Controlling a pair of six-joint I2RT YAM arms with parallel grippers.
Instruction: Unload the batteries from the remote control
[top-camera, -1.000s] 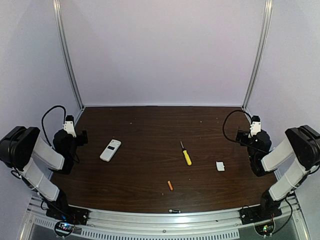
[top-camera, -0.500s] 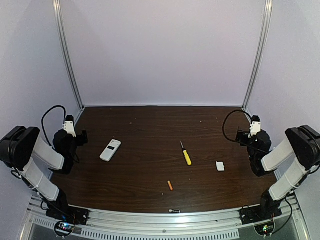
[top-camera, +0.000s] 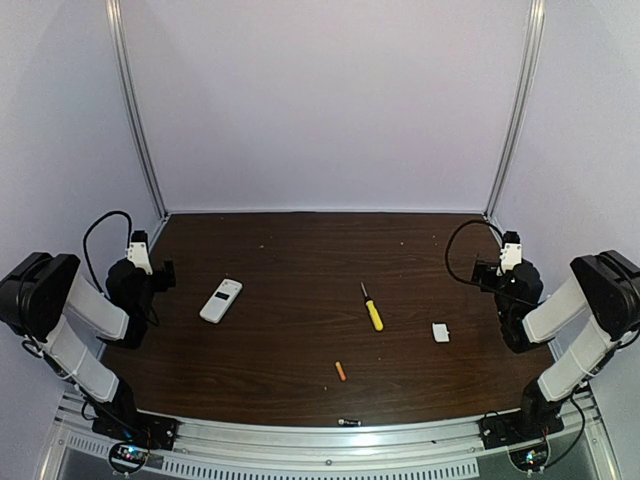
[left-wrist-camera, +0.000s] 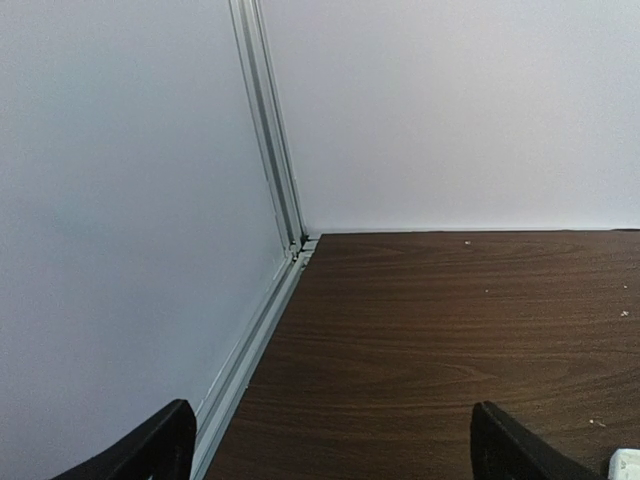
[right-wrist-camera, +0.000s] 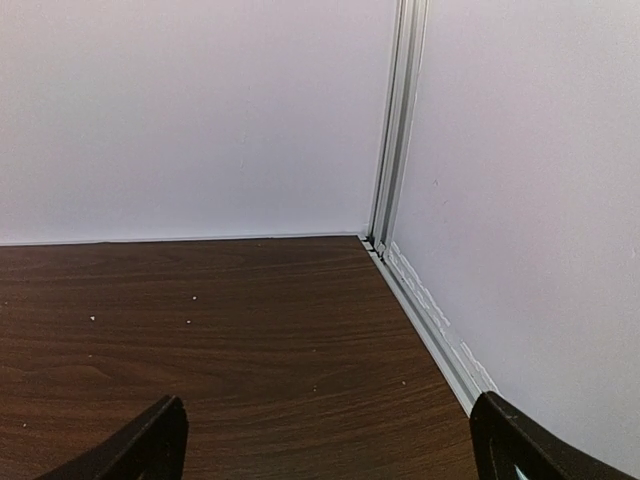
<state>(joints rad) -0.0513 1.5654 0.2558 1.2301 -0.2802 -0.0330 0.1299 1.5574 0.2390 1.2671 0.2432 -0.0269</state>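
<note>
From the top view, both arms are folded back at the sides of the counter (top-camera: 300, 255). The left gripper (top-camera: 152, 272) sits by the left edge and the right gripper (top-camera: 495, 272) by the right edge; from up here I can't tell how either pair of jaws stands. The remote control (top-camera: 221, 300) lies flat on the left half of the counter, near the left gripper but apart from it. One of the batteries (top-camera: 340, 371), orange, lies alone toward the near edge, well apart from the remote control. A yellow-handled screwdriver (top-camera: 371, 307) rests near the centre. A small white cover piece (top-camera: 440, 332) lies to its right.

Over to the left wrist view: the left gripper (left-wrist-camera: 330, 458) is spread wide, with dark fingertips (left-wrist-camera: 150, 450) in the bottom corners and nothing between them. It looks across bare counter (left-wrist-camera: 450, 330) to the back corner. A white sliver (left-wrist-camera: 626, 465) shows at bottom right, too little to identify.

In the right wrist view, the right gripper (right-wrist-camera: 335, 452) is also wide apart and holds nothing. It faces the counter (right-wrist-camera: 200, 330) and the opposite back corner.
</note>
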